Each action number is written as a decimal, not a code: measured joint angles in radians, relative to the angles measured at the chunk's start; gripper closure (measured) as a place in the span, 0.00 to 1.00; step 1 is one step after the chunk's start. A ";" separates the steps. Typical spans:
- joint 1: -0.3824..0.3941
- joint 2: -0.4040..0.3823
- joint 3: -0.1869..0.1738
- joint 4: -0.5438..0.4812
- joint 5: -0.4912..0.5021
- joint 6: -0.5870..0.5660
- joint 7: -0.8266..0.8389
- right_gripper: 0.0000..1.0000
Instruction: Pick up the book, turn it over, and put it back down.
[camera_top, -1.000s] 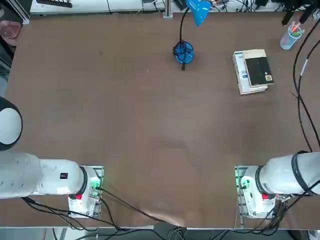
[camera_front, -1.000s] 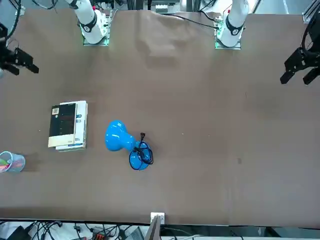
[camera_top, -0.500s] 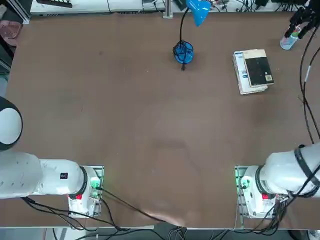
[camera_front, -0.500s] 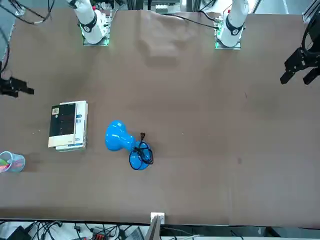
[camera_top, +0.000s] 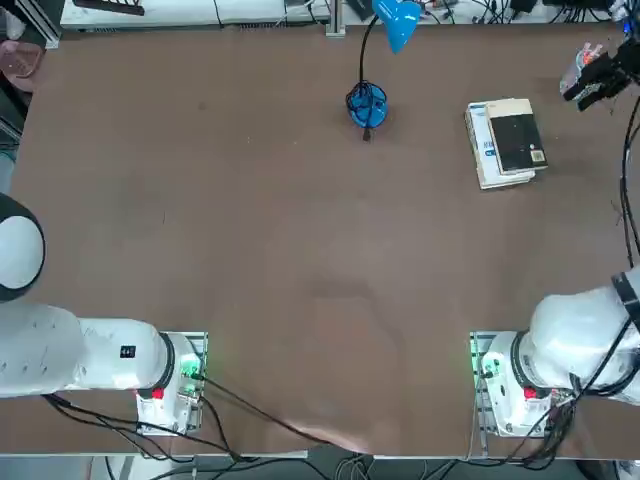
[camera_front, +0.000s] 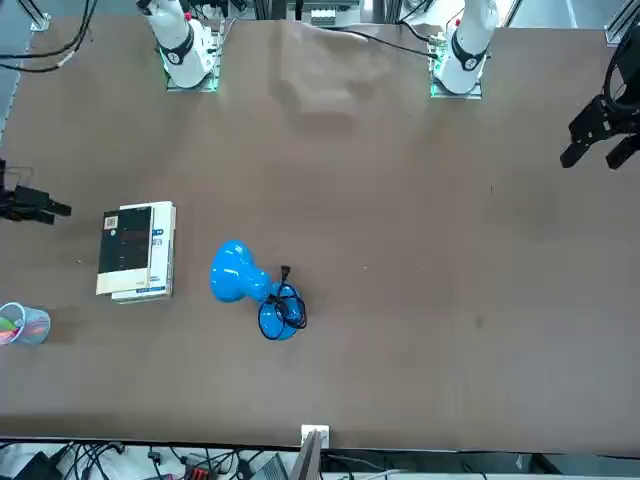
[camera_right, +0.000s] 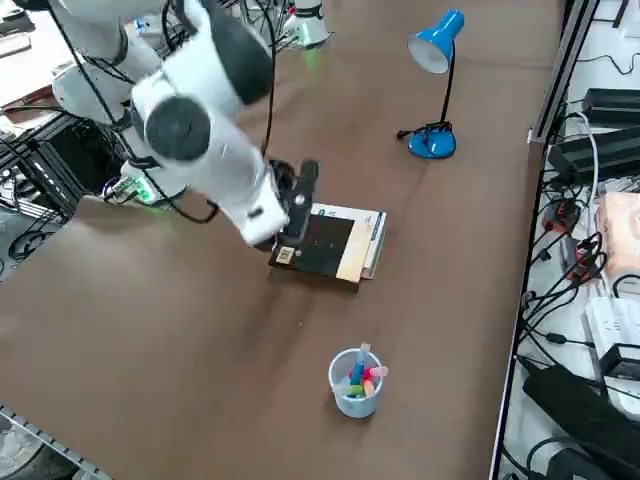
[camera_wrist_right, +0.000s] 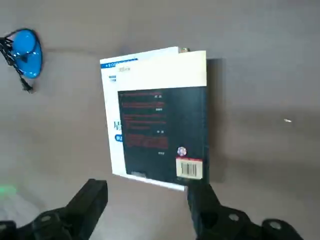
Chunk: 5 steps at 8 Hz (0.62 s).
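The small thin black-faced paperback book (camera_wrist_right: 165, 132) is seen lying flat atop a larger white book with blue print (camera_wrist_right: 131, 75), right of a blue desk lamp (camera_top: 368, 103). The right gripper (camera_wrist_right: 147, 205) is held above it, fingers spread wide, nothing grasped.

You're looking at a matt brown table (camera_top: 250, 230), smooth and cloth-like, with a faint crease near the arm bases. The book (camera_wrist_right: 165, 132) shows a black paper cover with a slight sheen, a cream paper strip along one edge and a printed barcode label; it lies on a larger white book (camera_wrist_right: 112, 107) of smooth paper with blue print. The right gripper (camera_wrist_right: 147, 210) hangs above the table just beside them, fingers spread, in matt black plastic. The desk lamp (camera_right: 436, 40) gleams in glossy blue plastic or enamel. The cup (camera_right: 355, 383) is clear, shiny plastic holding coloured pens. The arm's shell (camera_right: 200, 120) is glossy white plastic.
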 joint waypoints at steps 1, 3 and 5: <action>-0.017 0.052 0.000 0.004 0.090 0.000 -0.031 0.03; -0.038 0.144 0.000 0.009 0.235 -0.001 -0.082 0.03; -0.064 0.212 0.001 0.015 0.316 -0.005 -0.093 0.04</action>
